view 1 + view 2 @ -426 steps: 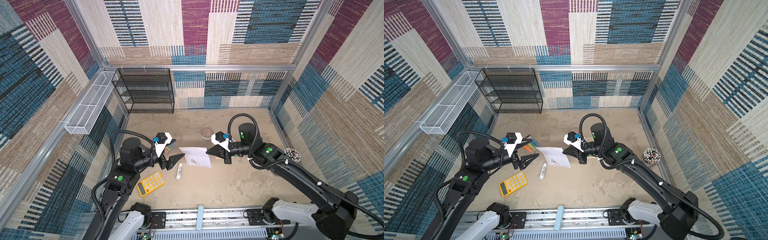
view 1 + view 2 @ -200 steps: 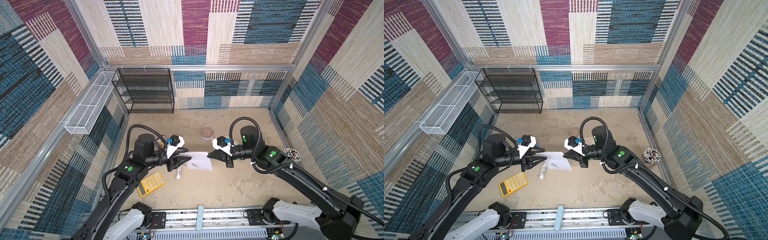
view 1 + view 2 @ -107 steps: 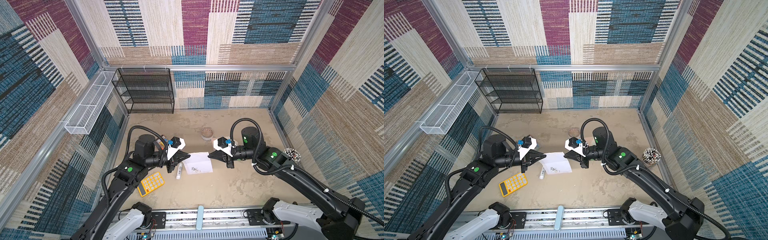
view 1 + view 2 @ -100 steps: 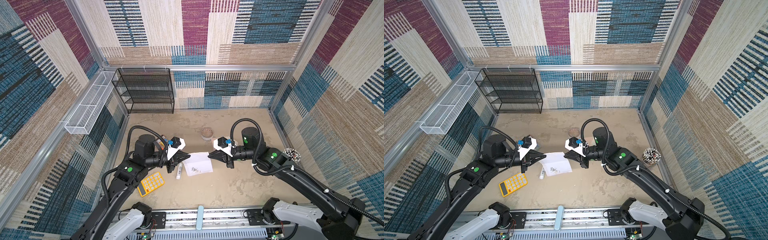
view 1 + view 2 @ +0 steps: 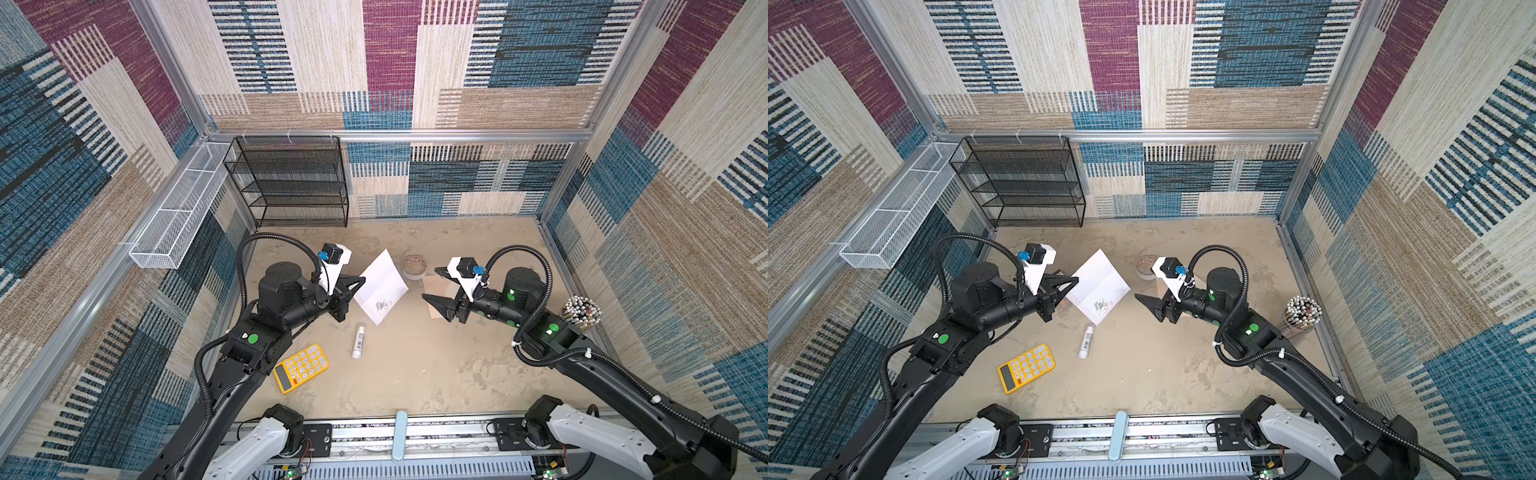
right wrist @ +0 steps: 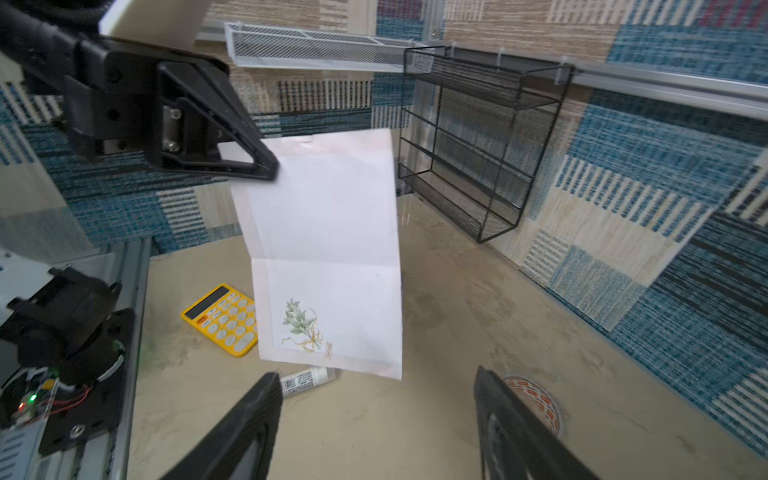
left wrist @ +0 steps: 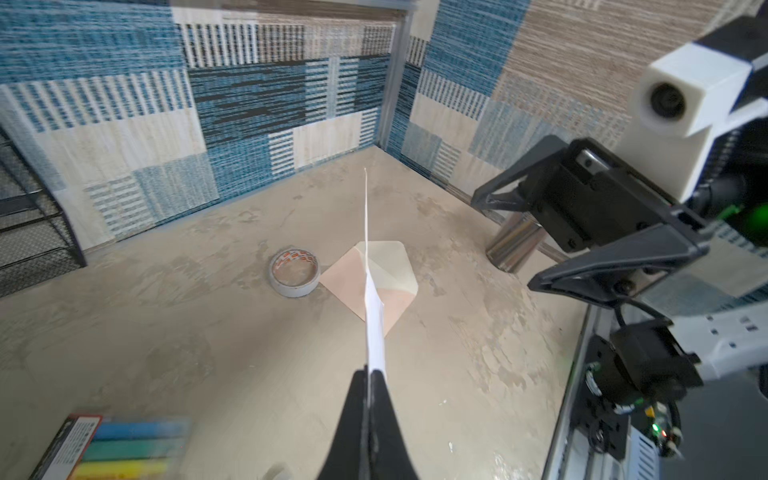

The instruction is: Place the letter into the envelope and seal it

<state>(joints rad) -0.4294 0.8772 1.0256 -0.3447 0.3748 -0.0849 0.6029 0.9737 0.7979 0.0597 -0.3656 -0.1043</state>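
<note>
The letter (image 5: 380, 286) (image 5: 1098, 286), a white sheet with a small plant print near one corner, hangs in the air above the table. My left gripper (image 5: 360, 283) (image 7: 370, 374) is shut on one edge of it; in the left wrist view the letter (image 7: 374, 324) shows edge-on. My right gripper (image 5: 429, 283) (image 6: 376, 374) stands open to the right of the sheet, apart from it, nothing between its fingers. The peach envelope (image 7: 345, 278) lies flat on the table with its cream flap open, partly hidden under the right gripper in both top views.
A tape roll (image 5: 414, 267) sits beside the envelope. A glue stick (image 5: 358, 340) and a yellow calculator (image 5: 301, 368) lie below the letter. A black wire shelf (image 5: 291, 183) stands at the back left, a pen cup (image 5: 582, 311) at the right wall.
My left gripper has shut on the letter's edge. The right gripper has opened, let the sheet go and drawn back to the right. The letter has swung and now hangs from the left gripper alone.
</note>
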